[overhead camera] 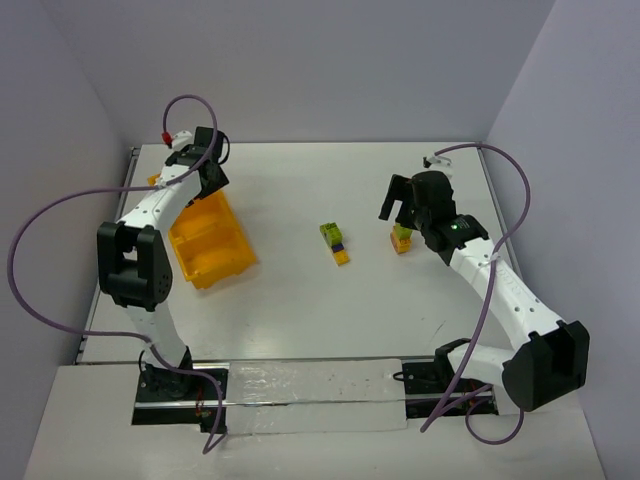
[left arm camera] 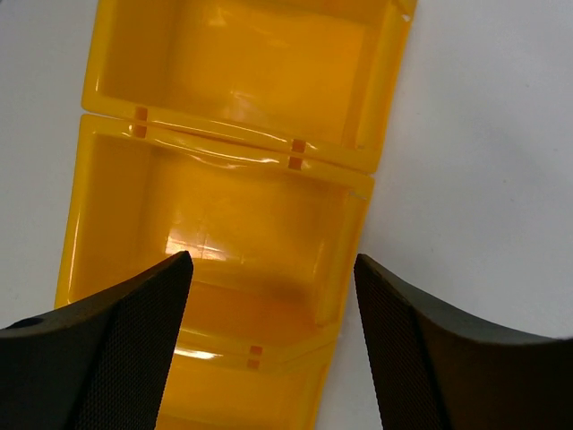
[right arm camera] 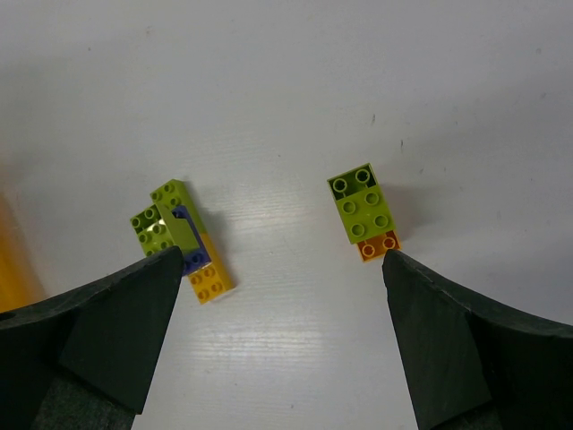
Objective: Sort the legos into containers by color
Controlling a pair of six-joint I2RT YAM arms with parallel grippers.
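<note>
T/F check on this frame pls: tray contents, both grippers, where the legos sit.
1. The tray compartments seen from the left wrist hold no bricks. True.
2. The right gripper is shut on a brick. False: it is open and empty, above the table.
3. The mid-table cluster and the right cluster lie apart on the table. True.
4. The left gripper hangs over the mid-table cluster. False: it is over the tray, open.
5. Each cluster includes a lime green brick. True.
</note>
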